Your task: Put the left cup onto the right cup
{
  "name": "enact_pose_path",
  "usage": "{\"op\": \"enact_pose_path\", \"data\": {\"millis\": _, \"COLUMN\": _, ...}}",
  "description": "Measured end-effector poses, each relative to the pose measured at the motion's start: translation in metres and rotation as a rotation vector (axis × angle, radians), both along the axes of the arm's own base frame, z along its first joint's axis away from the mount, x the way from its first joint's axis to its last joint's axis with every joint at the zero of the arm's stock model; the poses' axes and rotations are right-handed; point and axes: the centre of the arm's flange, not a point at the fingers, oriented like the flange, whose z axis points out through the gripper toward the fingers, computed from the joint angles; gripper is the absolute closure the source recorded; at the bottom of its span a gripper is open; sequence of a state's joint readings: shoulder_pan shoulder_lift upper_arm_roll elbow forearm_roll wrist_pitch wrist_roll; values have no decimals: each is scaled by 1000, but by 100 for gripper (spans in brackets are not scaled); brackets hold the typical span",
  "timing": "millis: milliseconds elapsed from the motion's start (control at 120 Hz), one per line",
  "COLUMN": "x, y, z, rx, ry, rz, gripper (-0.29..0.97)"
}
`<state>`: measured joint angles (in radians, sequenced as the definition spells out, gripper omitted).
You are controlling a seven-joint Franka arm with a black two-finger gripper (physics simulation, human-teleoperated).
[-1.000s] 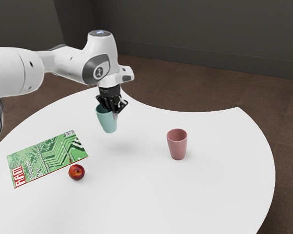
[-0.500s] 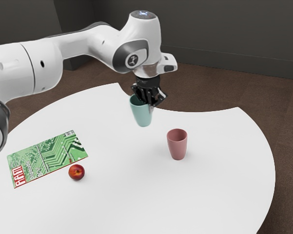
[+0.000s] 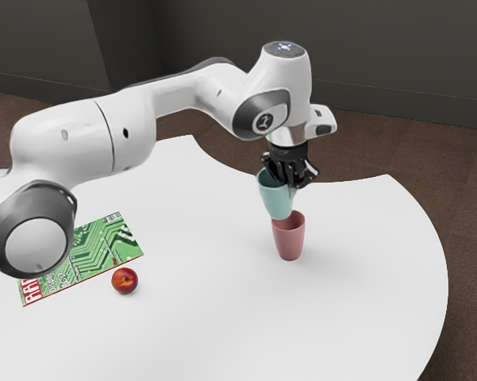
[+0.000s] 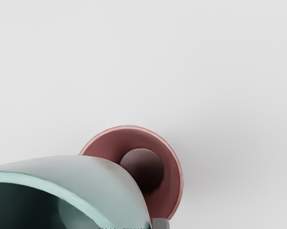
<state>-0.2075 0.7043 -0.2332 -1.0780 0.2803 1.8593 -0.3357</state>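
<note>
Teal cup (image 3: 275, 200) is a plain, handleless tumbler, pale blue-green, wider at the mouth than at the base. In the exterior view it hangs in the air, tilted a little, its base just above the rim of the pink cup (image 3: 289, 238) and slightly toward the exterior view's left of it. Whether the two touch cannot be told. The gripper (image 3: 290, 182) comes down from above and pinches the teal cup's rim on the side toward the exterior view's right. The pink cup has the same shape and stands upright on the white table (image 3: 222, 333). Well apart, toward the exterior view's left, lie a green magazine (image 3: 103, 242) and a red apple (image 3: 125, 279).

Half a second ago the teal cup hung higher and further toward the exterior view's left, clear of the pink cup; the arm has carried it across and lowered it. Pink cup, magazine and apple have not moved.

In the wrist view the teal cup (image 4: 76, 183) shows its dark inside and pale wall close under the hand. Beyond it the pink cup (image 4: 169, 160) is seen from above, mouth open, partly covered by the teal wall, on the bare table (image 4: 133, 57).
</note>
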Motion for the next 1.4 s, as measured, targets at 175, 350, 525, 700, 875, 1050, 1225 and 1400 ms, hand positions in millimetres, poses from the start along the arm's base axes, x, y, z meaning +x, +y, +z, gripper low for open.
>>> {"op": "enact_pose_path", "data": {"millis": 175, "x": 6, "y": -6, "z": -10, "rx": -18, "ry": -8, "rz": -1, "gripper": 78}}
{"op": "enact_pose_path", "data": {"millis": 350, "x": 8, "y": -7, "z": -19, "rx": -18, "ry": -4, "rz": 2, "gripper": 78}}
{"op": "enact_pose_path", "data": {"millis": 525, "x": 8, "y": -12, "z": -24, "rx": -21, "ry": -8, "rz": -5, "gripper": 78}}
{"op": "enact_pose_path", "data": {"millis": 700, "x": 10, "y": -10, "z": -31, "rx": -22, "ry": -8, "rz": -1, "gripper": 78}}
{"op": "enact_pose_path", "data": {"millis": 875, "x": 10, "y": -9, "z": -30, "rx": -30, "ry": -6, "rz": 5, "gripper": 43}}
{"op": "enact_pose_path", "data": {"millis": 1050, "x": 7, "y": -12, "z": -28, "rx": -22, "ry": -4, "rz": 1, "gripper": 19}}
{"op": "enact_pose_path", "data": {"millis": 1225, "x": -5, "y": -9, "z": 0, "rx": -4, "ry": -25, "rz": -4, "gripper": 8}}
{"op": "enact_pose_path", "data": {"millis": 1400, "x": -28, "y": -2, "z": 30, "rx": 23, "ry": -32, "rz": -5, "gripper": 4}}
